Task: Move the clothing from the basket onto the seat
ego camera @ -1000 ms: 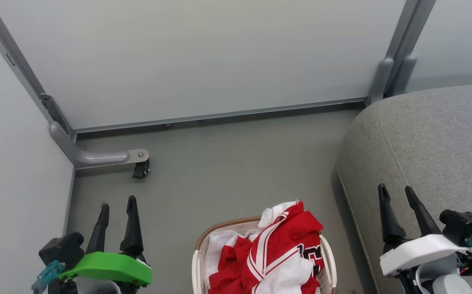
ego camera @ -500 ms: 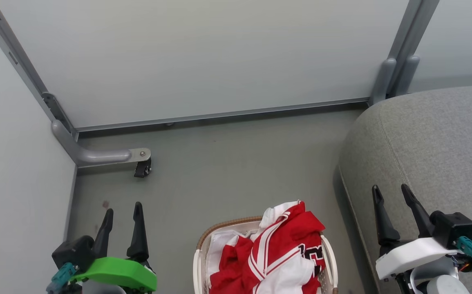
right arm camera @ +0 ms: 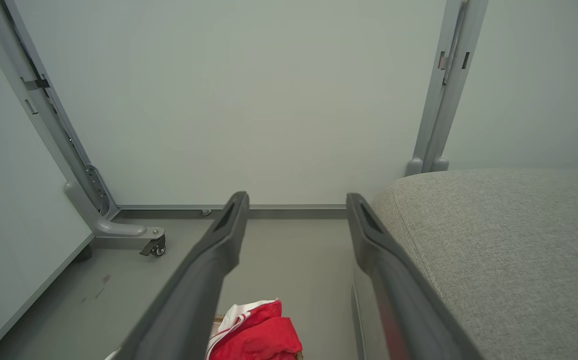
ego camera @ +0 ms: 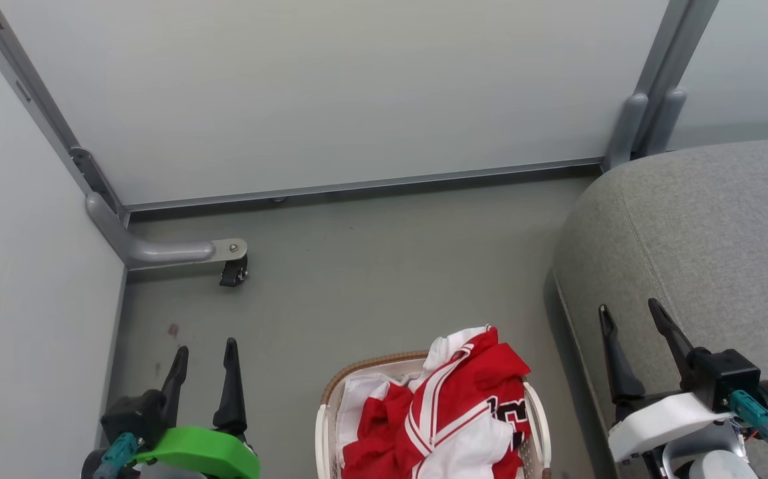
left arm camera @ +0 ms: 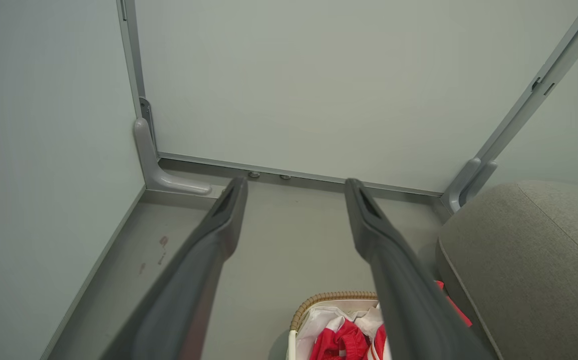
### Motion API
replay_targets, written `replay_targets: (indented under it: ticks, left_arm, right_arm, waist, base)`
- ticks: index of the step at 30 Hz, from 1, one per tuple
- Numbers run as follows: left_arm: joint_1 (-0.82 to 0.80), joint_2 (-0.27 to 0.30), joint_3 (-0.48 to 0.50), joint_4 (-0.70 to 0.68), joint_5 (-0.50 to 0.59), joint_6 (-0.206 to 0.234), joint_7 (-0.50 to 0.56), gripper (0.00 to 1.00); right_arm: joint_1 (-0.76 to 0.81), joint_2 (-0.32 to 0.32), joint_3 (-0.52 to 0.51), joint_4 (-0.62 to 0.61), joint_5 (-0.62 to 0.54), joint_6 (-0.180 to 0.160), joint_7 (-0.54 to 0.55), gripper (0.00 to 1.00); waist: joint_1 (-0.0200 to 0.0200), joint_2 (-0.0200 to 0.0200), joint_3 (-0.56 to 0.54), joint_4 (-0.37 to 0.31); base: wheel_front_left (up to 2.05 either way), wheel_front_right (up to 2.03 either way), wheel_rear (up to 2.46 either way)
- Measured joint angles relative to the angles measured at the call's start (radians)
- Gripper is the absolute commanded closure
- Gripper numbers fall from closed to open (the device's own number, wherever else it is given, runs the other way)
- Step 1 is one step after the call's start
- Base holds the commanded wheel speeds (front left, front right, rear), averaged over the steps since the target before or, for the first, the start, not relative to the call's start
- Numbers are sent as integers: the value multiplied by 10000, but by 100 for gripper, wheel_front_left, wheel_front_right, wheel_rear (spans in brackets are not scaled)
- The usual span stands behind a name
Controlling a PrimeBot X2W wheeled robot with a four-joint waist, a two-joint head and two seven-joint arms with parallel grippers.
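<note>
Both grippers are found drawn slightly inward in the head view, the left gripper (ego camera: pixel 207 346) and right gripper (ego camera: pixel 628 307) spread and empty, so no grasp is judged begun. The limp red-and-white clothing (ego camera: pixel 450 412) is heaped in the perforated plastic basket (ego camera: pixel 357 369). Its woven rim is framed by parted fingers (left arm camera: pixel 218 225) in the left wrist view; the rounded, coarse grey seat (right arm camera: pixel 494 240) is shown bare in the right wrist view.

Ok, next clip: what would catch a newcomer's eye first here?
The heap of red and white clothing piled in the basket at bottom centre stands out against the grey floor. To its right bulks the large grey seat, while the left gripper and right gripper hang open at the lower corners.
</note>
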Motion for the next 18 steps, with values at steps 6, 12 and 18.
replay_targets:
  ticks: [6,12,18]
  left_arm:
    - [0,4,-67,119,382,0,-125,0]
    - [8,6,-115,295,629,0,-244,0]
    - [16,8,-138,407,851,0,-320,0]
  right_arm:
    - [53,-6,13,-10,-460,0,-121,0]
    - [132,-10,35,-38,-878,0,-240,0]
    - [154,-13,88,-46,-1174,2,-305,0]
  waist:
    - [0,0,-1,29]
    - [0,0,-26,63]
    - [0,0,-52,79]
  base:
    - [0,0,0]
    - [0,0,0]
    - [0,0,0]
